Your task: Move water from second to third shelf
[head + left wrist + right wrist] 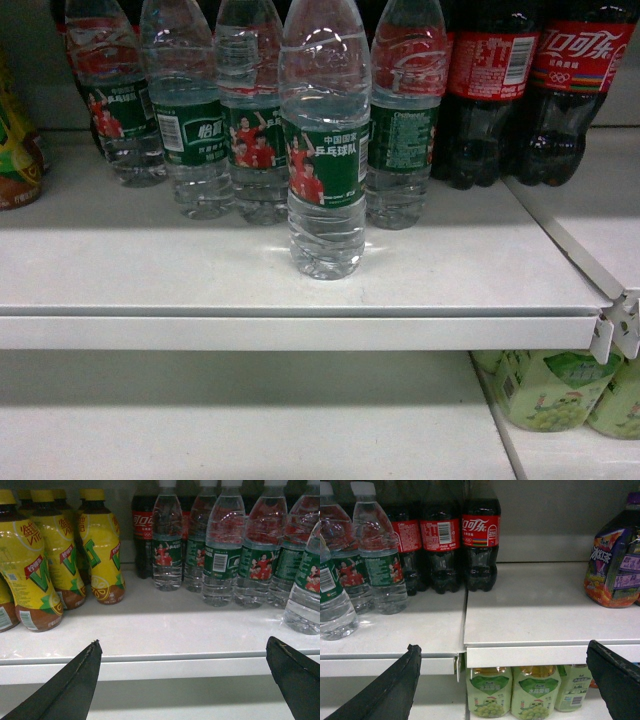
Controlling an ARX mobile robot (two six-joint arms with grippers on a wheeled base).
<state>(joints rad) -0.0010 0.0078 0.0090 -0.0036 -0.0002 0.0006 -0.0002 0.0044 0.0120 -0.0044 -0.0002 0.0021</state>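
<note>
Neither pincer had hold of anything: the left pincer (pixel 182 680) and the right pincer (pixel 502 680) each stood wide apart, their dark fingers low in the wrist views with only the shelf edge between them. The task looked to be at its start, in the approach before any grasp. The water bottle (pixel 324 150) to be moved stood forward of its row on the white shelf (pixel 300 295), ahead of the left pincer and off to its right, at the far right margin of that wrist view (pixel 306 590); from the right pincer it lay ahead and far to the left (pixel 334 595). The next move probably called for one pincer to centre on that front bottle and close around its ribbed body below the green label, clear of the bottles just behind it. Cola bottles (pixel 480 545) stood beyond the right pincer, yellow tea bottles (pixel 35 570) ahead-left of the left one. The shelf surface was smooth and bare at the front, the lower shelf (pixel 250 440) partly open beside green drinks (pixel 512 690).
</note>
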